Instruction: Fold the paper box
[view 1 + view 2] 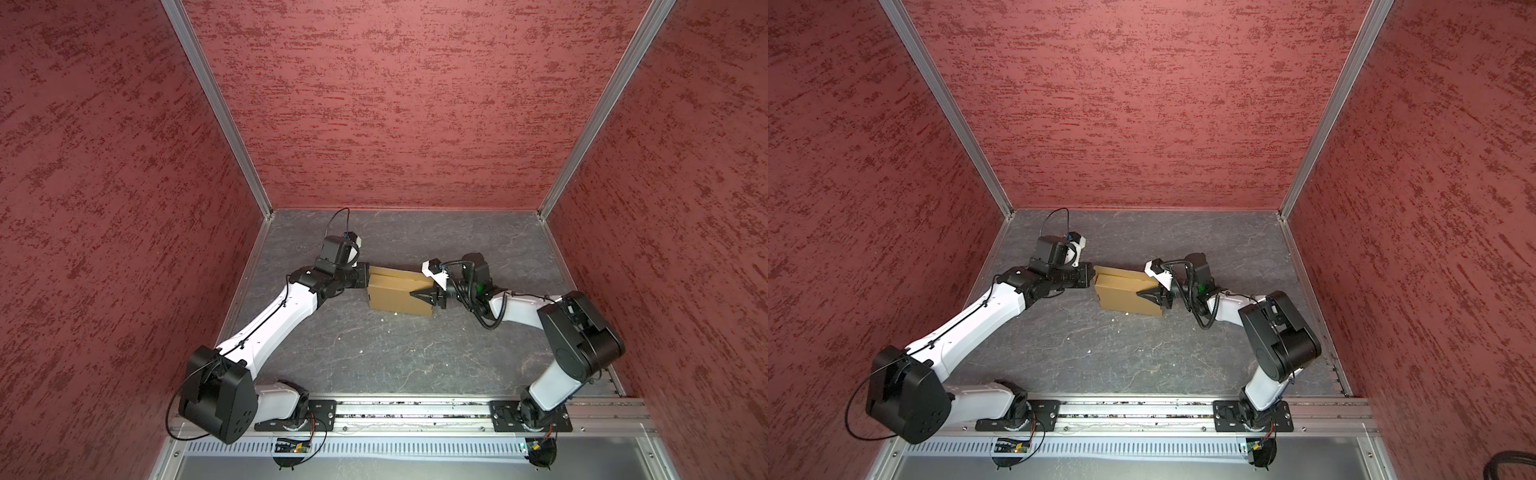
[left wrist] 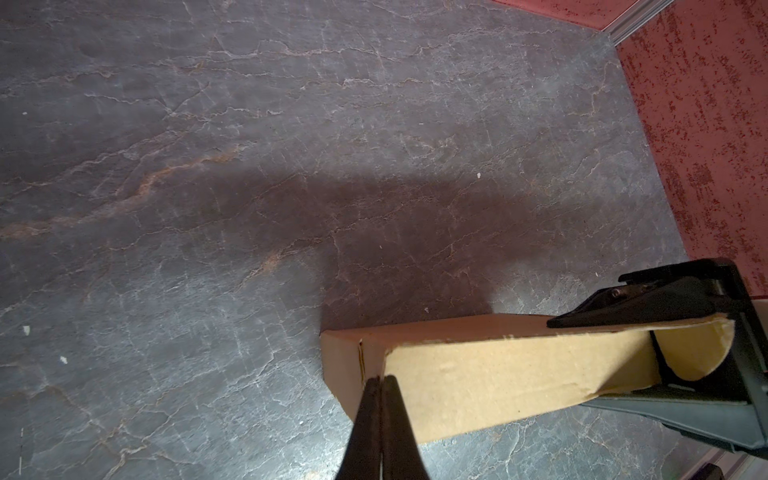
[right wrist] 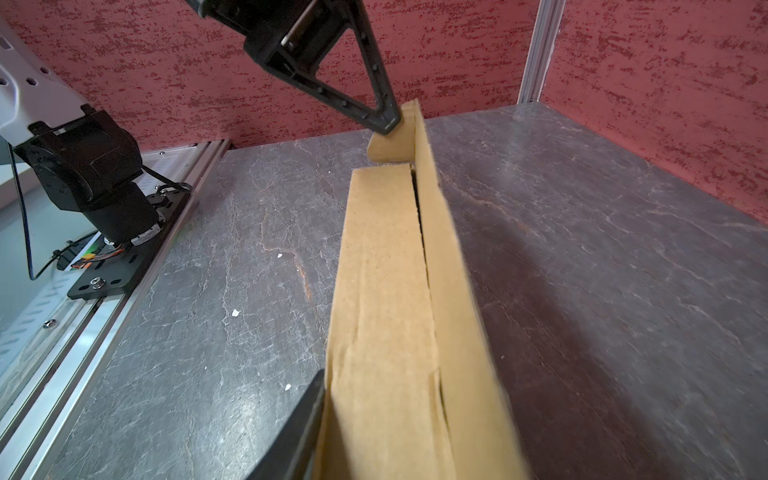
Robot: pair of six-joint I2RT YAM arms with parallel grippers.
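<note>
Now the big grey surface (image 1: 374, 353) is smooth, so things can slide on it. The paper box (image 1: 399, 293) sits near the middle of it, between the two arms, and it looks almost folded. It is light and thin. If one side gets pushed too hard, the box could skid away or tip over.

The right gripper (image 1: 417, 295) grasps the right end of the box, with one finger on each side of it. If this hold is loose, the box could slip out when the other arm pushes. If it squeezes too hard, the soft wall could get a dent.

The left gripper (image 2: 380, 384) is clenched tight, and its tip touches the left end of the box. I cannot tell if a thin edge of card is caught in it. A hard poke from that thin tip could bend the corner.

The small end flap (image 3: 390, 145) by that tip sticks out a bit. It could fold the wrong way and stay outside.

The dark slit (image 3: 422, 232) between the two long panels is open. If the panels do not line up, the box will not close.
</note>
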